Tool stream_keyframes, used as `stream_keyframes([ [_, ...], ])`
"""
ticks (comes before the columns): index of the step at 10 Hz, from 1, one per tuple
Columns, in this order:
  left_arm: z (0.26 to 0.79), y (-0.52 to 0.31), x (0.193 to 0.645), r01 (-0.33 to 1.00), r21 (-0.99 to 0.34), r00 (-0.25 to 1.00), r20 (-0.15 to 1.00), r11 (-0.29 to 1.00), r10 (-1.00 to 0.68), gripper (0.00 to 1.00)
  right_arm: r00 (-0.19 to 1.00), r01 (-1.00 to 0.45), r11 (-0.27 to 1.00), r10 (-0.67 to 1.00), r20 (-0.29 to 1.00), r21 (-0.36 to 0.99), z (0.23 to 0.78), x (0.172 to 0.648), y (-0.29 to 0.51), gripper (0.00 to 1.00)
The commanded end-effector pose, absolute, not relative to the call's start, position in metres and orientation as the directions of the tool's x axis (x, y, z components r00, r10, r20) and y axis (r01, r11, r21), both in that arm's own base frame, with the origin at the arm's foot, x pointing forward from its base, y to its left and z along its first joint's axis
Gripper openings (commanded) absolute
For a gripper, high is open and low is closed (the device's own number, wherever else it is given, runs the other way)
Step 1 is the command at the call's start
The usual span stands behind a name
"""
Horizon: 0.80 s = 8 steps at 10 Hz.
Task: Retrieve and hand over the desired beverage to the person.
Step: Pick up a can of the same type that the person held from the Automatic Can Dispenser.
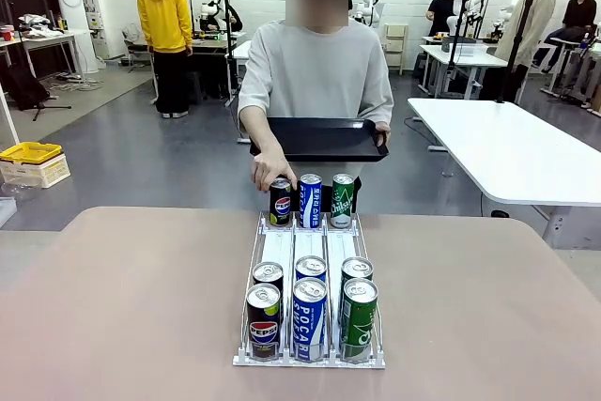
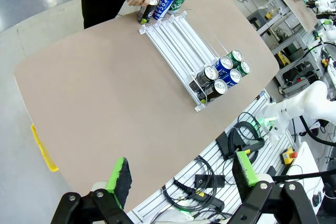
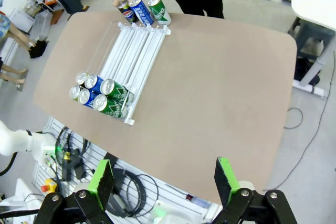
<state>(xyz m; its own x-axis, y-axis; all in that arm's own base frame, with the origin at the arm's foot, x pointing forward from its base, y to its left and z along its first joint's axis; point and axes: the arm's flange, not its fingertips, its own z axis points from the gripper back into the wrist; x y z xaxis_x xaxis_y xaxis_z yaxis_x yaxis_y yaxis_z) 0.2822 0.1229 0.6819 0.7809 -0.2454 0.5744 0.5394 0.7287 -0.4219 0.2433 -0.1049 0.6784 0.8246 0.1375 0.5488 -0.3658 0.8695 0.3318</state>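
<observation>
A clear three-lane can rack [image 1: 278, 249] lies on the brown table [image 1: 122, 298]. At its near end stand two rows of cans: black cola [image 1: 264, 321], blue [image 1: 309, 318] and green [image 1: 358, 318]. One can of each kind stands at the far end. There the person [image 1: 315, 63], in a grey sweatshirt, rests a hand [image 1: 268, 168] on the black cola can [image 1: 281, 202] and holds a black tray [image 1: 324, 138]. My left gripper [image 2: 181, 174] is open and holds nothing, high above the table's edge with the rack [image 2: 178, 43] far off. The right gripper [image 3: 164, 181] is open too, well back from the rack [image 3: 134, 48].
A white table [image 1: 516, 147] stands at the back right, and a yellow crate [image 1: 30, 152] sits on the floor at the left. Other people stand far behind. Cables and a rail [image 2: 220, 177] lie below the table's near edge. Bare tabletop flanks the rack on both sides.
</observation>
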Motion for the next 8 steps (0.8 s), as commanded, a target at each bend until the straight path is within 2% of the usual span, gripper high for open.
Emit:
stream_keyframes([
  [1, 0.6816, 0.1252, 0.2821, 0.549, -0.423, 0.774, 0.582, 0.721, -0.248, 1.00, 0.825, -0.370, 0.866, 0.140, 0.547, 0.337, 0.6761, 0.2447, -0.1041, 1.00],
  [8, 0.6816, 0.1252, 0.2821, 0.549, -0.423, 0.774, 0.582, 0.721, -0.248, 1.00, 0.825, -0.370, 0.866, 0.140, 0.547, 0.337, 0.6761, 0.2447, -0.1041, 1.00],
])
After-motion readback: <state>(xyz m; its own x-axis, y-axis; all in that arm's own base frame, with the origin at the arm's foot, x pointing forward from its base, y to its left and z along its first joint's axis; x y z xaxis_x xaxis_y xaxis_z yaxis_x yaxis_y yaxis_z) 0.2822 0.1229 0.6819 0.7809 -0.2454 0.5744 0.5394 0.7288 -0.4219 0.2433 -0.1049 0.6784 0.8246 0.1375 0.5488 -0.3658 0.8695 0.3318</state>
